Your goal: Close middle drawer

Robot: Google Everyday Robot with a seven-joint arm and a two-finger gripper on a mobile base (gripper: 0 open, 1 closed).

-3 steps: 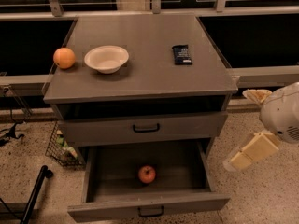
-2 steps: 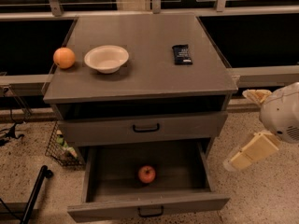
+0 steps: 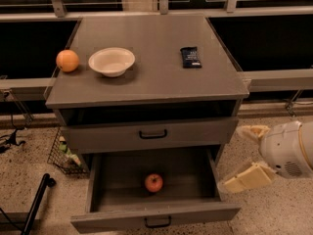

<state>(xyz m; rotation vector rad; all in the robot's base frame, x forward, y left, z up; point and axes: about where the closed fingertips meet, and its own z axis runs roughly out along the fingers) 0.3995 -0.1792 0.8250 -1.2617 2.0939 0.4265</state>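
Observation:
The grey cabinet's middle drawer [image 3: 155, 215] is pulled far out at the bottom of the view. It has a small black bar handle [image 3: 157, 223] on its front, and a red apple [image 3: 153, 182] lies inside it. The top drawer [image 3: 152, 133] above it looks nearly closed. The lowest drawer is hidden. My gripper [image 3: 247, 154] hangs in the air to the right of the open drawer, level with its right side wall. Its cream fingers [image 3: 247, 178] are spread apart, hold nothing and touch nothing.
On the cabinet top [image 3: 151, 77] are an orange [image 3: 67, 60], a white bowl [image 3: 111, 61] and a dark snack bar [image 3: 190, 57]. A wire basket [image 3: 63, 155] stands on the floor to the left. A black pole [image 3: 36, 202] leans at lower left. Window rails run behind.
My gripper has moved down and a little to the left, closer to the open drawer's right side. The drawer, the apple and the things on top have not moved.

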